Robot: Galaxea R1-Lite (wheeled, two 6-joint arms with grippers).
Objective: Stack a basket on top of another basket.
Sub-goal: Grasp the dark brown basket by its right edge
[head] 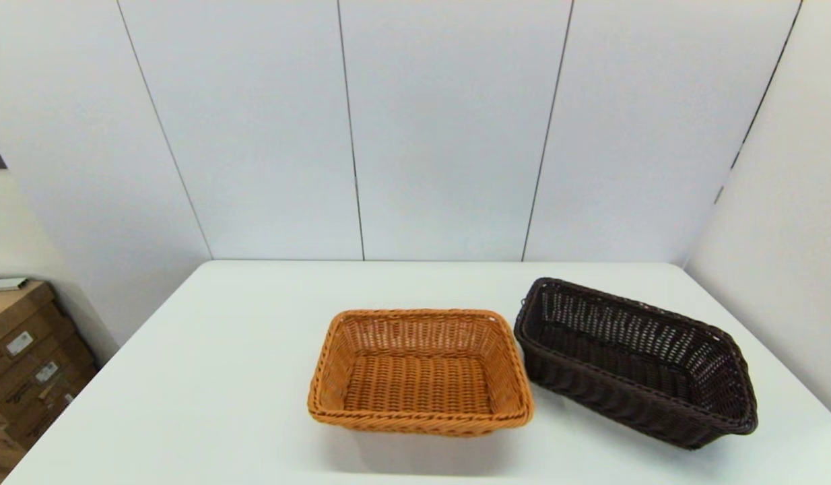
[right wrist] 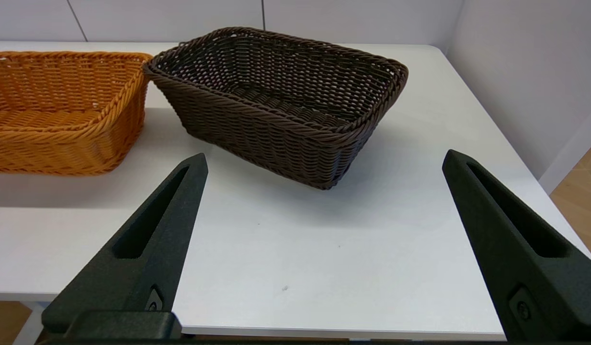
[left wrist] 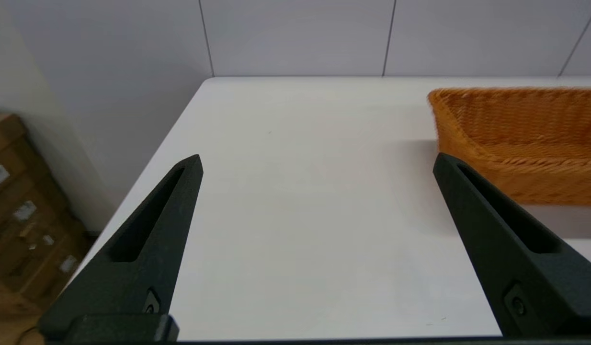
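Both arms sit back at the near edge of the white table (head: 240, 350), out of the head camera's sight. The left gripper (left wrist: 317, 160) hovers well above bare tabletop with its 2 fingers spread wide, holding nothing; the orange basket (head: 419, 370) lies ahead of it and off to the right. The right gripper (right wrist: 324, 158) is likewise raised and level, fingers wide apart and empty, aimed at the dark brown basket (head: 634, 360). That basket stands upright on the table's right side, turned at an angle, one corner just beside the orange basket's far right corner.
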